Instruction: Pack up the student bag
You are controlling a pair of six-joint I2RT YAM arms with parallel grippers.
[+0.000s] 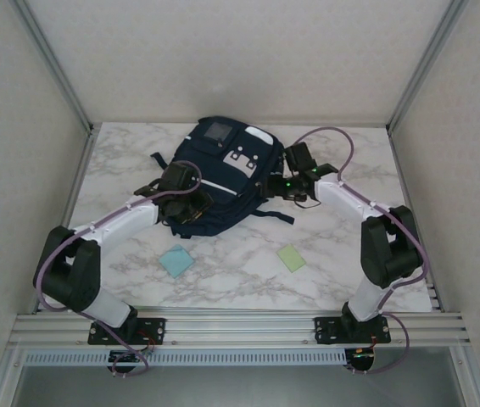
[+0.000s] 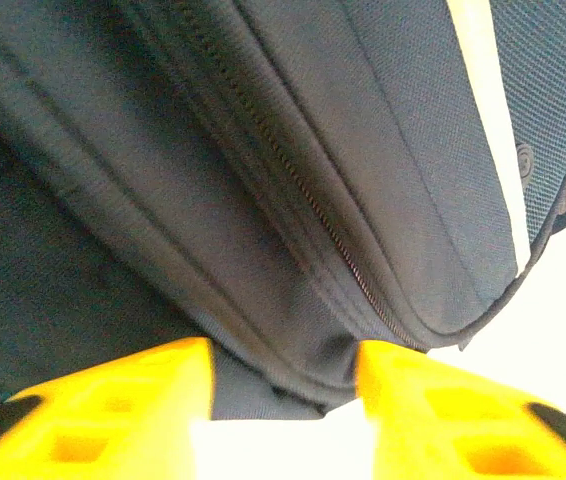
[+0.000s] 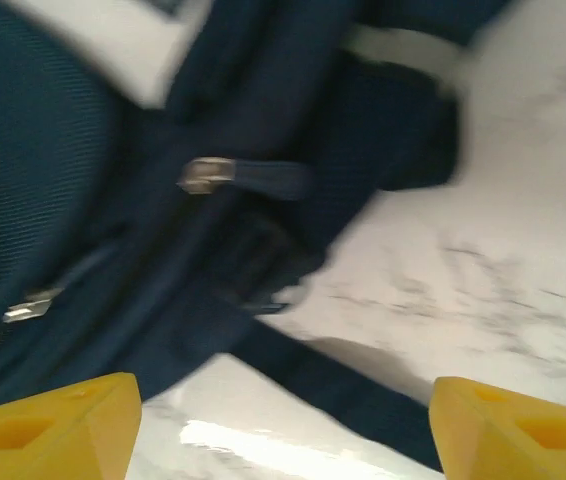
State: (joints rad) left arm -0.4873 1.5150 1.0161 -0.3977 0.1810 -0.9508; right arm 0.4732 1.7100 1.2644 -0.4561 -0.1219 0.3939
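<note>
Fabric of the navy, white-striped, grey-patched student bag (image 1: 219,174) is bunching between the left fingers (image 2: 103,410), grip unclear, while the right fingers (image 3: 53,420) are hanging spread wide beside it.

A navy student bag (image 1: 223,165) lies on the far middle of the marble table (image 1: 342,246), its grey square patch at the far end. The left gripper (image 1: 191,208) sits on the bag's near left edge; the right gripper (image 1: 272,185) is at its right side. A light blue square (image 1: 176,260) and a green square (image 1: 291,258) lie flat nearer, well apart.
</note>
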